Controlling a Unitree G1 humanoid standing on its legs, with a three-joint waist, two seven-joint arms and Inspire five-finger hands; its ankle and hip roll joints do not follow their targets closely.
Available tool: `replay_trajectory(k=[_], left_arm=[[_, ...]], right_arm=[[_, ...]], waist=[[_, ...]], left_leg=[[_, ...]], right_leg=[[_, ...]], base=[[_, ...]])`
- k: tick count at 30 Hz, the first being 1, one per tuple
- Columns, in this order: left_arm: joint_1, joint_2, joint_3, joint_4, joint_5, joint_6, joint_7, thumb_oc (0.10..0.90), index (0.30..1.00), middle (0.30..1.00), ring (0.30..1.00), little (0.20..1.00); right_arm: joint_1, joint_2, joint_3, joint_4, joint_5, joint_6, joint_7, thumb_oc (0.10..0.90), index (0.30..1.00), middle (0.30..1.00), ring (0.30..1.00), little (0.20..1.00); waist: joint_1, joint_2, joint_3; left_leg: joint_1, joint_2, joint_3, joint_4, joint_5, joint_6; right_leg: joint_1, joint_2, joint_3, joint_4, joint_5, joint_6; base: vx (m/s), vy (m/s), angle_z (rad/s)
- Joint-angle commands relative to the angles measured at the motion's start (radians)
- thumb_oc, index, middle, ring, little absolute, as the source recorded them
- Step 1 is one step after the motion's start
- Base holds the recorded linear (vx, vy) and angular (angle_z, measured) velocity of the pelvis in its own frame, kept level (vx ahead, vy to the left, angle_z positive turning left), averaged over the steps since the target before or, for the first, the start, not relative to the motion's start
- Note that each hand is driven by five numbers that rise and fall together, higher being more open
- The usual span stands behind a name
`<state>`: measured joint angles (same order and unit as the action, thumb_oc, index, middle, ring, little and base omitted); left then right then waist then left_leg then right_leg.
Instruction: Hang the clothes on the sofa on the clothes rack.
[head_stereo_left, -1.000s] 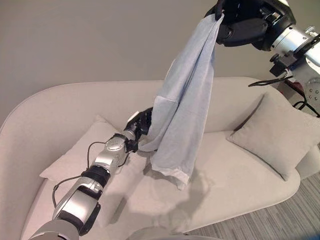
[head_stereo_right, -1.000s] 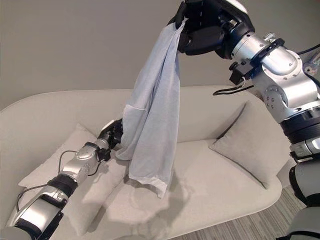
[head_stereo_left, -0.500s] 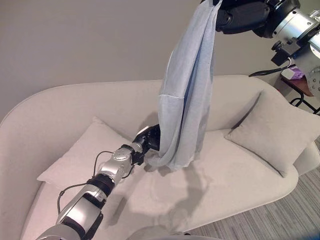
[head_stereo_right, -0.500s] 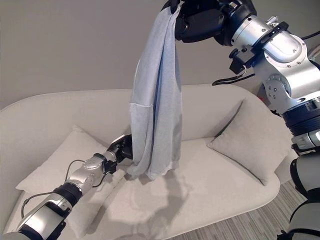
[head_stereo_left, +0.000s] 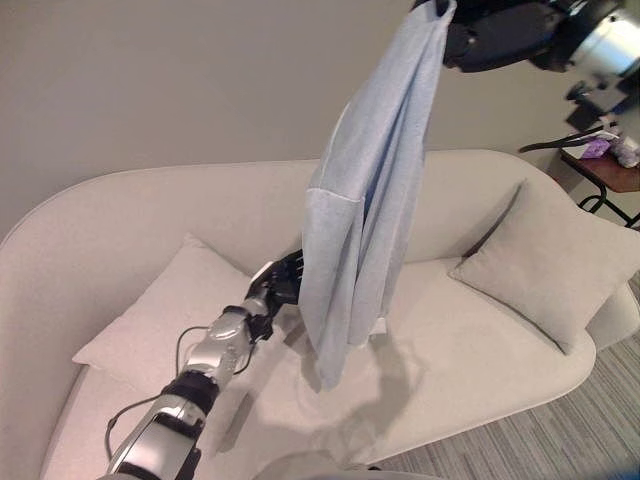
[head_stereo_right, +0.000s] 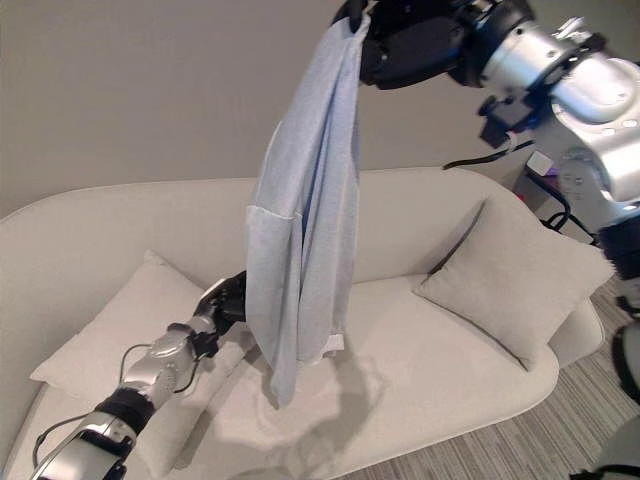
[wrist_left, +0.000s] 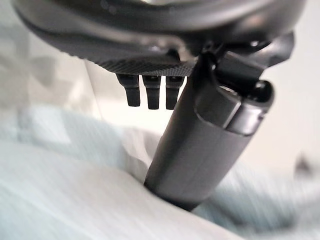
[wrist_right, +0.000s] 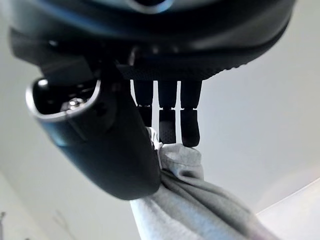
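Pale blue-grey knit garment (head_stereo_left: 370, 215) is held up high above the cream fabric sofa (head_stereo_left: 470, 360), hanging clear of the seat; its top is pinched between thumb and curled fingers of the right hand (head_stereo_right: 405, 45), as confirmed in the right wrist view (wrist_right: 170, 165). The left hand (head_stereo_left: 280, 282) is seen low at the garment's hanging edge, near a white square cushion (head_stereo_left: 165, 315); in its wrist view the thumb is pressed onto the cloth with fingers short of it, so it is not gripped yet. A beige cushion (head_stereo_left: 555, 265) lies at the sofa's right end. Step judged: lift-off done, a grasp by the open left hand is next; the garment is to stay over the sofa for that
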<state>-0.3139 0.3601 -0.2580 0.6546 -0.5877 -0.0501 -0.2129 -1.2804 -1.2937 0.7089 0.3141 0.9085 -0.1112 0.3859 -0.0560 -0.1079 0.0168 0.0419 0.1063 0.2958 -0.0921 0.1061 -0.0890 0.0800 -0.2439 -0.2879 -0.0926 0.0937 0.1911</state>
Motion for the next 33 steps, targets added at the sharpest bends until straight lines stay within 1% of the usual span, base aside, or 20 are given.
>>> replay_trajectory(k=[1, 2, 5, 9, 12, 20, 23, 26, 28, 33], left_arm=[[-0.022, 0.082, 0.053, -0.107, -0.033, -0.132, 0.001, 0.8, 0.9, 0.9, 0.9, 0.9], [0.023, 0.098, 0.108, -0.119, -0.05, -0.138, 0.004, 0.8, 0.9, 0.9, 0.9, 0.9], [0.071, 0.12, 0.174, -0.132, -0.077, -0.145, 0.004, 0.8, 0.9, 0.9, 0.9, 0.9], [0.069, 0.132, 0.225, -0.133, -0.12, -0.161, 0.019, 0.8, 0.9, 0.9, 0.9, 0.9], [0.046, 0.128, 0.239, -0.148, -0.142, -0.173, 0.032, 0.8, 0.9, 0.9, 0.9, 0.9], [-0.005, 0.105, 0.212, -0.22, -0.153, -0.191, 0.038, 0.8, 0.9, 0.9, 0.9, 0.9], [-0.043, 0.079, 0.173, -0.262, -0.168, -0.188, 0.026, 0.8, 0.9, 0.9, 0.9, 0.9], [-0.069, 0.052, 0.143, -0.286, -0.197, -0.18, 0.012, 0.8, 0.9, 0.9, 0.9, 0.9], [-0.09, 0.026, 0.115, -0.309, -0.243, -0.165, -0.009, 0.8, 0.9, 0.9, 0.9, 0.9], [-0.083, 0.014, 0.089, -0.335, -0.265, -0.147, -0.039, 0.8, 0.9, 0.9, 0.9, 0.9]], right_arm=[[-0.123, -0.087, -0.058, 0.044, 0.06, -0.081, -0.023, 0.4, 0.3, 0.3, 0.3, 0.3], [-0.12, -0.11, -0.061, 0.045, 0.063, -0.083, -0.013, 0.4, 0.3, 0.3, 0.3, 0.3], [-0.121, -0.141, -0.059, 0.044, 0.064, -0.081, 0.002, 0.4, 0.3, 0.3, 0.3, 0.3], [-0.118, -0.16, -0.046, 0.03, 0.061, -0.079, 0.012, 0.4, 0.3, 0.3, 0.3, 0.3], [-0.114, -0.165, -0.035, 0.011, 0.054, -0.082, 0.016, 0.4, 0.3, 0.3, 0.3, 0.3], [-0.083, -0.163, -0.036, -0.029, 0.042, -0.083, 0.016, 0.4, 0.3, 0.3, 0.3, 0.3], [-0.056, -0.155, -0.044, -0.041, 0.034, -0.082, 0.012, 0.4, 0.3, 0.3, 0.3, 0.3], [-0.015, -0.131, -0.08, -0.046, 0.028, -0.078, 0.002, 0.4, 0.3, 0.3, 0.3, 0.3], [0.045, -0.108, -0.125, -0.071, 0.02, -0.078, -0.008, 0.4, 0.3, 0.3, 0.3, 0.3], [0.083, -0.093, -0.157, -0.086, 0.017, -0.076, -0.013, 0.4, 0.3, 0.3, 0.3, 0.3]], waist=[[0.054, -0.06, -0.077], [0.062, -0.061, -0.076], [0.073, -0.065, -0.077], [0.08, -0.067, -0.077], [0.081, -0.07, -0.077], [0.079, -0.076, -0.079], [0.074, -0.078, -0.078], [0.068, -0.077, -0.076], [0.061, -0.077, -0.073], [0.059, -0.073, -0.072]], left_leg=[[0.073, 0.067, 0.069, 0.005, -0.113, -0.068], [0.074, 0.068, 0.07, 0.005, -0.112, -0.069], [0.075, 0.069, 0.071, 0.005, -0.11, -0.071], [0.081, 0.073, 0.066, 0.005, -0.111, -0.076], [0.078, 0.075, 0.062, 0.005, -0.108, -0.077], [0.074, 0.075, 0.058, 0.005, -0.105, -0.076], [0.075, 0.075, 0.056, 0.005, -0.108, -0.074], [0.078, 0.074, 0.058, 0.005, -0.111, -0.071], [0.081, 0.075, 0.06, 0.005, -0.114, -0.069], [0.084, 0.072, 0.062, 0.005, -0.117, -0.066]], right_leg=[[0.031, -0.043, -0.121, 0.005, 0.027, 0.023], [0.033, -0.043, -0.126, 0.005, 0.027, 0.023], [0.037, -0.044, -0.134, 0.005, 0.027, 0.024], [0.046, -0.039, -0.141, 0.005, 0.023, 0.024], [0.049, -0.039, -0.143, 0.005, 0.021, 0.024], [0.046, -0.041, -0.144, 0.005, 0.022, 0.023], [0.046, -0.041, -0.141, 0.005, 0.022, 0.022], [0.043, -0.04, -0.136, 0.005, 0.024, 0.022], [0.043, -0.04, -0.13, 0.005, 0.023, 0.021], [0.044, -0.043, -0.127, 0.005, 0.025, 0.022]], base=[[0.0, 0.0, 0.0], [0.0, 0.0, 0.0], [0.0, 0.0, 0.0], [0.0, -0.001, 0.03], [-0.01, -0.001, 0.05], [0.0, 0.001, 0.04], [0.0, 0.0, 0.0], [0.0, 0.0, 0.0], [0.0, 0.0, 0.0], [0.0, 0.0, 0.0]])
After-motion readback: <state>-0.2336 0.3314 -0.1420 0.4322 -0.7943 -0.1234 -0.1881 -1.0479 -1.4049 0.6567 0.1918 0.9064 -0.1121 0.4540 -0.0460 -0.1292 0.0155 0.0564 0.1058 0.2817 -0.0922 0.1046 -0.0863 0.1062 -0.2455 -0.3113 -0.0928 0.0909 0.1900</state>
